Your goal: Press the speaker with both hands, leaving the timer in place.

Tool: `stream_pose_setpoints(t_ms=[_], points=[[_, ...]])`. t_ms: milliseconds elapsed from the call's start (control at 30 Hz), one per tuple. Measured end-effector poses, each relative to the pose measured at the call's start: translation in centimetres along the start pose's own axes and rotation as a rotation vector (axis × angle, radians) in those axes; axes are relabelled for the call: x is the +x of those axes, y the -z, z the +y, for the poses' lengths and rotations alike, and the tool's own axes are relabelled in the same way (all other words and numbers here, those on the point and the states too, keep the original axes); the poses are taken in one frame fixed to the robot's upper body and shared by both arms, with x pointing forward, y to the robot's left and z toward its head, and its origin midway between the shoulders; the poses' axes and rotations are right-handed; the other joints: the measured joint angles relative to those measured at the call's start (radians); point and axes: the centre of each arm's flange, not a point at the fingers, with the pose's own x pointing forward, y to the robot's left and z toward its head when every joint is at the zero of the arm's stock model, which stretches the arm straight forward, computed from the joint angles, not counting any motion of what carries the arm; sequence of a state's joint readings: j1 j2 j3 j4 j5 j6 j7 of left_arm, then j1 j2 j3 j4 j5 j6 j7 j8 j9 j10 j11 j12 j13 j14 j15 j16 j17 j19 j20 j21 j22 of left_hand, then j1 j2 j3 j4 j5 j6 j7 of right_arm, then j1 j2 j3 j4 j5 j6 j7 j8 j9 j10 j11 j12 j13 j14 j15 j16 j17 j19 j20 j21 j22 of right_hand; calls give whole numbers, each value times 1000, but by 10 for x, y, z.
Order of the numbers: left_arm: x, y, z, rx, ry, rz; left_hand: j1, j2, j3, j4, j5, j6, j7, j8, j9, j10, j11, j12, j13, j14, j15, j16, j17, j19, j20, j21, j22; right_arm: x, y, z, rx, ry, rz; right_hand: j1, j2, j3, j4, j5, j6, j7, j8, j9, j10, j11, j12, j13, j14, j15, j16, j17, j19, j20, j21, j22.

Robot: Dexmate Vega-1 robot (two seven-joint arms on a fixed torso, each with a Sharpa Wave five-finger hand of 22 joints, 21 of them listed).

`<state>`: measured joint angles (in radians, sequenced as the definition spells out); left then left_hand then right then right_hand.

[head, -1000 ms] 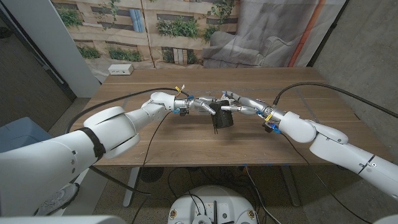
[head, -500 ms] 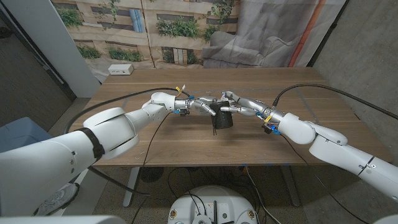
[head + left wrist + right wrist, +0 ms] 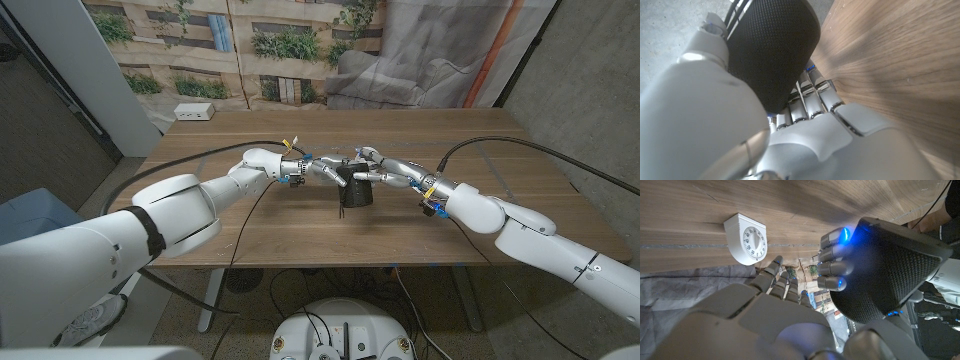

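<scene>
From the head view, the black speaker (image 3: pixel 354 187) is held in the air above mid-surface (image 3: pixel 300 235), with the left hand (image 3: pixel 325 171) and right hand (image 3: pixel 372 170) gripping it from opposite sides. The right wrist view adds the white timer (image 3: pixel 746 237) standing on the surface beyond the speaker, apart from it, and blue lights glowing against the mesh

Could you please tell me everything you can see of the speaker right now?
The speaker is a small black cylinder with a fine mesh, fabric-like cover. It is held in the air over the middle of the wooden table. The left hand and right hand press it from opposite sides, fingers against the mesh.
</scene>
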<state>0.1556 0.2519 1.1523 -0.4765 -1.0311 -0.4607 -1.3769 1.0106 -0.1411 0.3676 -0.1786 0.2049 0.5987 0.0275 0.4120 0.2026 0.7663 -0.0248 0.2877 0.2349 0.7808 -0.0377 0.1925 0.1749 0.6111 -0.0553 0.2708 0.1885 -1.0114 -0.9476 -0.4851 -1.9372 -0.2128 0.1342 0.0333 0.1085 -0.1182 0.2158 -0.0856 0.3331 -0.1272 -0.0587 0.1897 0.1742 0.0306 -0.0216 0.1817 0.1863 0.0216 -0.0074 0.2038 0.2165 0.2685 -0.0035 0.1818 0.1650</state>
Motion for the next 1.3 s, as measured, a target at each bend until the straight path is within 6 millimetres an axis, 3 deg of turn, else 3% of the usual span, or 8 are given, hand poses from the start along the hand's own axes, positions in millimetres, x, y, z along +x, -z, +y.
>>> stream_pose_setpoints(t_ms=[867,1300], points=[[0,1,0,0,-4,-5,0,0,0,0,0,0,0,2,0,4,3,0,0,5,-5,-5,0,7,-3,0,0,-5,-13,-14,8,32,-37,10,21,-7,7,15,18,0,8,0,0,0,0,0,4,-3,4,0,4,4,0,0],[-2,4,3,-10,-23,11,0,0,1,-1,0,0,0,-2,0,4,3,-4,1,6,-6,-8,0,7,-3,0,0,-6,-20,-18,14,41,-60,1,12,-10,11,15,29,0,8,0,9,-2,7,0,8,0,4,0,4,4,0,0]])
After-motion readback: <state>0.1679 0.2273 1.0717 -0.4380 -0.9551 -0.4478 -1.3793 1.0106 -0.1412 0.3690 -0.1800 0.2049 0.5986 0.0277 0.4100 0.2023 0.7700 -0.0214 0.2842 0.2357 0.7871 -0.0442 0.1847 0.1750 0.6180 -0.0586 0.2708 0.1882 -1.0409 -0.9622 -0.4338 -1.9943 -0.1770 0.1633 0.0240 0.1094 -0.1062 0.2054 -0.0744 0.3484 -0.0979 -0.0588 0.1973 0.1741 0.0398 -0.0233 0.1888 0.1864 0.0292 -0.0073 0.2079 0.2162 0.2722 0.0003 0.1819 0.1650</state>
